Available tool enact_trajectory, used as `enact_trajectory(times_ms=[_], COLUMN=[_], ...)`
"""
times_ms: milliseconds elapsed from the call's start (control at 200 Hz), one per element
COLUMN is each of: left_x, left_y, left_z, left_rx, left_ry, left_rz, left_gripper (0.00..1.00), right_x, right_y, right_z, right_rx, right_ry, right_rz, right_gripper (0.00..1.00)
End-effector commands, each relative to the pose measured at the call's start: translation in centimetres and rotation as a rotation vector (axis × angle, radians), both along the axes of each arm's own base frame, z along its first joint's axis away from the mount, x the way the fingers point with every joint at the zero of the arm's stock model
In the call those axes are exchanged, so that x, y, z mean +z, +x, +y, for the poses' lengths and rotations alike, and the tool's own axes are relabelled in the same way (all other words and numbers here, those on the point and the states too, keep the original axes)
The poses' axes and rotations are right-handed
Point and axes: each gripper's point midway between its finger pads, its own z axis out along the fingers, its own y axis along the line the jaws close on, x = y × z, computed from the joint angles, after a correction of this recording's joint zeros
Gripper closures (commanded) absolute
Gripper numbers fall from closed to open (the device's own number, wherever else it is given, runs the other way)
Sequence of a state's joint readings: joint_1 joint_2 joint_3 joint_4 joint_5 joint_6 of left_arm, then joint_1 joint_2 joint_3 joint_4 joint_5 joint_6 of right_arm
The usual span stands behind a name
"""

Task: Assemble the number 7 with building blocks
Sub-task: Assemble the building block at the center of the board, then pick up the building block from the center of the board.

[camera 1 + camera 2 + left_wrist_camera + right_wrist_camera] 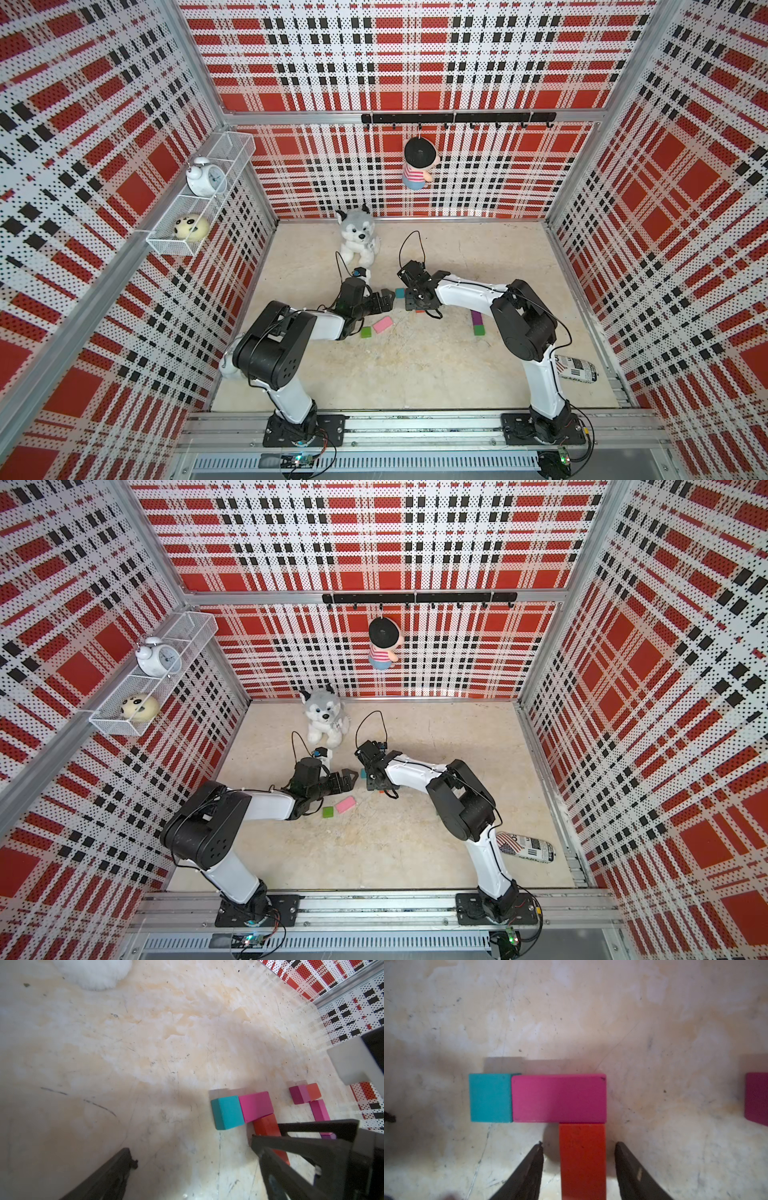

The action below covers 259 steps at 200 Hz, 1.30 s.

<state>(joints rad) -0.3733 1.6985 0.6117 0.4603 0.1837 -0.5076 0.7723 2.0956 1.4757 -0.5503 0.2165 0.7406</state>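
The number 7 (255, 1106) is only begun. It lies in the middle of the table (415, 365) in both top views, mostly hidden under the right arm. A teal block (490, 1097) and a magenta block (559, 1098) touch side by side and make the top bar. A red-orange block (582, 1157) touches the magenta one at the end far from the teal and starts the stem. The right hand (578, 1144) is partly open, with one finger on each side of the red-orange block and a gap on both sides, so it holds nothing. The left hand (193, 1150) is wide open and empty, just beside. I think the step is laying the stem's first piece. Next the right hand should go straight up without bumping it. Then it should fetch another block, maybe the pink block (382, 324) lower in the frame.
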Motion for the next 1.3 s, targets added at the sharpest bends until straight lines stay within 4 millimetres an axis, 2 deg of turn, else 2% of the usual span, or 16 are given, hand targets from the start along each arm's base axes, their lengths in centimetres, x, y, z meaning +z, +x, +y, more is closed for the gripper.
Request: enact_trajectory(times_ms=[0,135,261,276,396,486,606,712,822,932,1132,1293], left_x=[0.3,1.2,2.4,2.5,3.0,3.1,2.7,2.5,2.5,2.1,1.6,1.4], left_y=[-0.1,0.0,-0.3,-0.1,-0.3,-0.8,-1.6,-2.0,-2.2,-2.2,-2.2,-2.1], left_z=[1.5,3.6,5.5,6.7,9.1,11.0,13.1,14.5,15.1,14.8,15.0,15.4], left_rx=[0.03,0.087,0.133,0.165,0.225,0.27,0.322,0.359,0.379,0.361,0.357,0.363], left_ry=[0.002,-0.003,-0.005,-0.002,0.005,0.012,0.047,0.034,0.013,-0.015,-0.042,-0.076], left_rz=[-0.004,-0.026,-0.053,-0.055,-0.056,-0.04,-0.017,-0.004,-0.009,0.003,0.014,0.019], left_gripper=[0.02,0.02,0.02,0.02,0.02,0.02,0.02,0.02,0.02,0.02,0.02,0.02], right_x=[2.1,4.9,6.7,6.7,6.8,7.1,6.8,6.0,5.8,5.3,2.6,2.0], right_y=[-0.9,-1.9,-3.0,-3.1,-4.3,-3.9,-4.3,-5.7,-6.5,-6.5,-7.0,-7.2], right_z=[0.6,1.8,2.7,2.8,4.1,4.3,6.0,7.7,9.1,9.9,10.7,11.2], right_rx=[0.064,0.201,0.41,0.438,0.691,0.734,0.834,1.037,1.219,1.32,1.428,1.463], right_ry=[-0.007,-0.098,-0.221,-0.233,-0.268,-0.308,-0.299,-0.299,-0.285,-0.267,-0.254,-0.237], right_rz=[-0.053,-0.156,-0.278,-0.291,-0.349,-0.366,-0.335,-0.366,-0.424,-0.407,-0.339,-0.355], right_gripper=[0.4,0.3,0.21,0.2,0.16,0.12,0.16,0.17,0.18,0.19,0.22,0.23])
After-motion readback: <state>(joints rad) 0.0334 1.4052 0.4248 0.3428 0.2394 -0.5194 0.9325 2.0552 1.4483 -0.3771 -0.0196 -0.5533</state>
